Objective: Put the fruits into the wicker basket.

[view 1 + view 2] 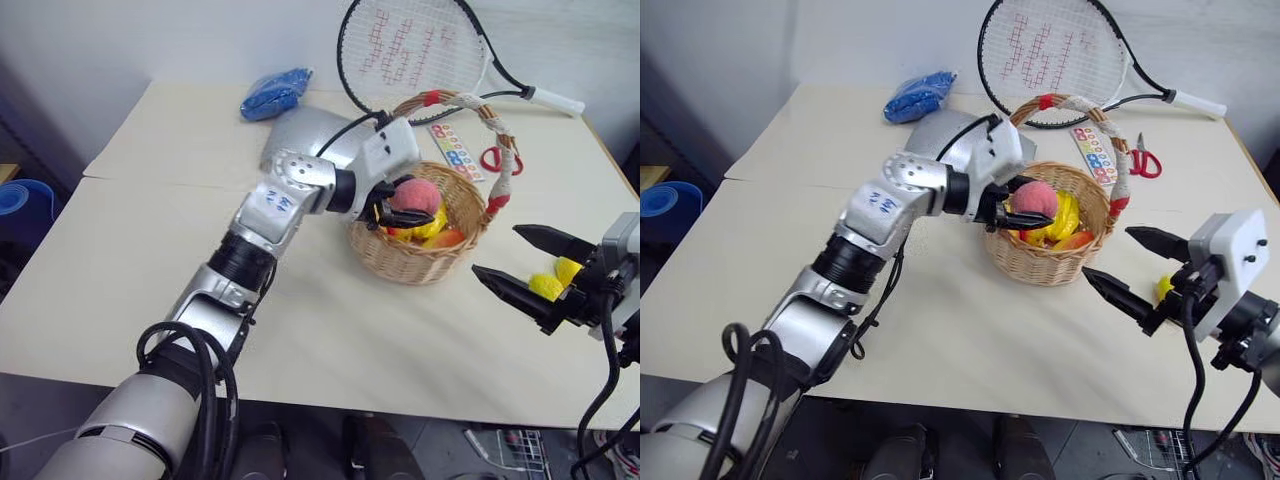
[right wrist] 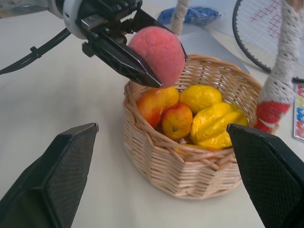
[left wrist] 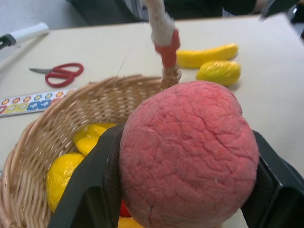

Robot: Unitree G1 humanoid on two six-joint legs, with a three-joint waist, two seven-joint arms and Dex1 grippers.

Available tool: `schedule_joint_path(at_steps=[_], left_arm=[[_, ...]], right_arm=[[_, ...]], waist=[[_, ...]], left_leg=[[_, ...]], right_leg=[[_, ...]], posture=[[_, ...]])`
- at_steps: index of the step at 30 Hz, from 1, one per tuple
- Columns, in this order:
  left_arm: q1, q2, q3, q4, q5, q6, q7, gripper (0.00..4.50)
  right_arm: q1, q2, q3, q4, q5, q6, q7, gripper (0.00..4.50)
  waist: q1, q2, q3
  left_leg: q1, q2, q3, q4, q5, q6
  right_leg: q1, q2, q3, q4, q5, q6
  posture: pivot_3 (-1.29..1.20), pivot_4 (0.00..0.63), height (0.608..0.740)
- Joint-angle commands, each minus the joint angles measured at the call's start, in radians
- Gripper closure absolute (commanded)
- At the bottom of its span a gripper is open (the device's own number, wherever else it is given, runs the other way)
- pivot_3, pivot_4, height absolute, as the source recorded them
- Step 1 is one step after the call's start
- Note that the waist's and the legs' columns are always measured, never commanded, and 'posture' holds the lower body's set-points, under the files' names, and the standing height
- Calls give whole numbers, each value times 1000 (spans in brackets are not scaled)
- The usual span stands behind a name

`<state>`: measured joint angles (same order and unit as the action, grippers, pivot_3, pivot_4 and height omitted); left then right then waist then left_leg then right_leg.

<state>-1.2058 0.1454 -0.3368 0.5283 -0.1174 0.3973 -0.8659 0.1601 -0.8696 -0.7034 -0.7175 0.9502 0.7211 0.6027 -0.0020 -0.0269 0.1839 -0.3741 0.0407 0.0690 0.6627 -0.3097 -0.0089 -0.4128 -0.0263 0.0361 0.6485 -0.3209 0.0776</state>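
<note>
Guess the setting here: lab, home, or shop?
Probably a lab or test room staged with household props: a plain table holding toy fruit in a wicker basket, a tennis racket and scissors, against a bare wall.

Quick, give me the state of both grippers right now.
Left gripper: jaws shut on the pink-red peach, held above the wicker basket.
Right gripper: jaws open, holding nothing.
</note>
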Motion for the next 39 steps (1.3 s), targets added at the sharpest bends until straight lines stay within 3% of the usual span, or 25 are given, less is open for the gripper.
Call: schedule_joint_path(at_steps=[1, 6, 12, 17, 20, 24, 27, 30, 34, 39], left_arm=[[-40, -50, 61, 88, -17, -101, 0, 1538], [-2, -68, 156, 24, -107, -113, -67, 14], [115, 42, 255, -187, -249, 39, -173, 14], [242, 321, 341, -376, -406, 191, -403, 14], [289, 487, 374, -466, -490, 266, -540, 14], [317, 602, 381, -507, -510, 273, -610, 14], [318, 629, 388, -521, -518, 275, -613, 14], [318, 603, 395, -558, -541, 293, -567, 14], [341, 581, 402, -615, -563, 299, -519, 14], [352, 534, 373, -665, -541, 286, -421, 14]], right_arm=[[53, 26, -82, -38, -13, -24, -9, 0], [125, 61, -117, -39, -13, -27, -10, 0], [284, 94, -193, -30, -32, -19, 51, 0], [481, 122, -420, 60, -43, -27, 177, 0], [645, 141, -552, 188, -51, -36, 340, 0], [758, 135, -599, 321, -80, -62, 460, 0], [735, 106, -594, 388, -87, -58, 454, 0], [638, 76, -508, 378, -124, -83, 403, 0], [453, 39, -364, 382, -172, -76, 286, 0], [105, 17, -59, 477, -290, -67, 85, 0]], waist=[[0, 0, 0], [-1, 0, 0], [-1, 0, 0], [-14, 1, 0], [-10, 1, 0], [0, 1, 0], [-3, 0, 0], [-8, 0, 0], [-24, 0, 0], [-30, 0, 0]], left_leg=[[0, 0, 0, 0, 0, 0], [-1, 0, 0, 0, 0, 0], [1, 1, 0, 0, 0, -1], [4, 4, 0, -1, 1, -7], [4, 5, 0, -1, 0, -7], [7, 4, -1, -1, -3, -4], [6, 4, -1, -1, -4, -2], [6, 4, -1, -1, -4, -2], [6, 4, -1, -1, -4, -2], [6, 4, 0, 0, -3, -5]], right_leg=[[0, 0, 0, 0, 0, 0], [0, 0, 0, -1, 0, 1], [0, -1, 0, 1, 0, 1], [0, -1, 3, 5, -1, -1], [0, 0, 2, 4, -2, -3], [6, -1, 0, -1, -2, -3], [7, -2, 1, -4, -1, -2], [7, -3, 1, -4, -1, -2], [5, -2, 2, -1, -1, -2], [2, -1, 4, 4, -1, -2]], posture=[[0, 150, 740], [0, 150, 740], [0, 150, 740], [0, 150, 740], [0, 150, 740], [0, 150, 740], [0, 150, 740], [0, 150, 740], [0, 150, 740], [0, 150, 740]])
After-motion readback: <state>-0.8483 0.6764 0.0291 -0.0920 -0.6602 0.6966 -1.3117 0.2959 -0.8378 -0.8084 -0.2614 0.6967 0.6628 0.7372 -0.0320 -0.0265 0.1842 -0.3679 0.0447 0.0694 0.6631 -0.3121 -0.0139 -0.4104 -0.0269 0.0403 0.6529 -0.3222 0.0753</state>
